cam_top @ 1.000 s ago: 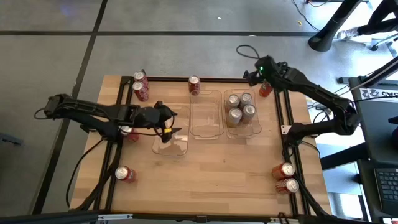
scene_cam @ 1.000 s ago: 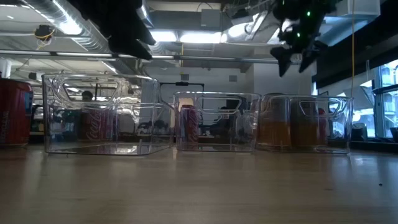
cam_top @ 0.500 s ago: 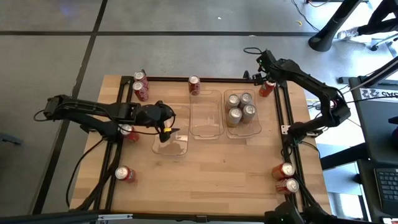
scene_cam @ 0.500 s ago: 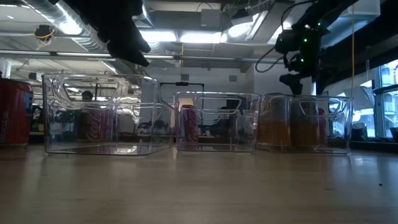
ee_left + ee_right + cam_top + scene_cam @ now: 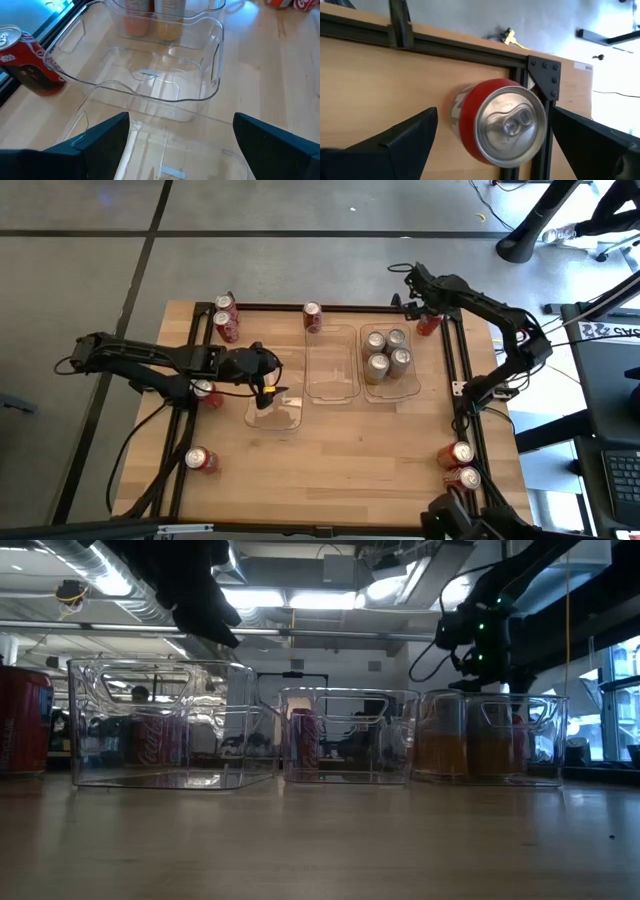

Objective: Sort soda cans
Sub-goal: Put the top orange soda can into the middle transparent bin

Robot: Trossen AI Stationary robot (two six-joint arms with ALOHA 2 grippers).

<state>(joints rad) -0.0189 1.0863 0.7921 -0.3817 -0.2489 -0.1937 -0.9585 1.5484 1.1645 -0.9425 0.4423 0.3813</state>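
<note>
High view: wooden tabletop (image 5: 340,460) w/ three clear trays in a row. Left tray (image 5: 272,412) and middle tray (image 5: 332,365) hold no cans; right tray (image 5: 392,385) holds four gold cans (image 5: 386,352). Red cans are scattered round the edges: two at the far left corner (image 5: 225,318), one just behind the middle tray (image 5: 313,317), one at the far right corner (image 5: 428,323), two at the near right (image 5: 460,464), one near left (image 5: 200,460), one beside the left arm (image 5: 207,391). Left gripper (image 5: 268,385) hangs over the left tray, jaws spread wide, nothing in them. Right gripper (image 5: 415,292) sits above the far right corner, close to the red can there.

Low view: trays seen side-on; gold cans (image 5: 465,745) show through the right tray (image 5: 490,740), a red can (image 5: 304,742) stands behind the middle tray (image 5: 350,735), another red can (image 5: 22,730) at far left. Right arm (image 5: 485,625) is above the right tray.

Left wrist view: jaws wide apart over the left tray (image 5: 150,145), empty; middle tray (image 5: 145,60) ahead, red can (image 5: 27,60) beside it.

Right wrist view: jaws wide apart either side of a red can (image 5: 497,122) by the frame's corner bracket (image 5: 545,77); no contact w/ it.
</note>
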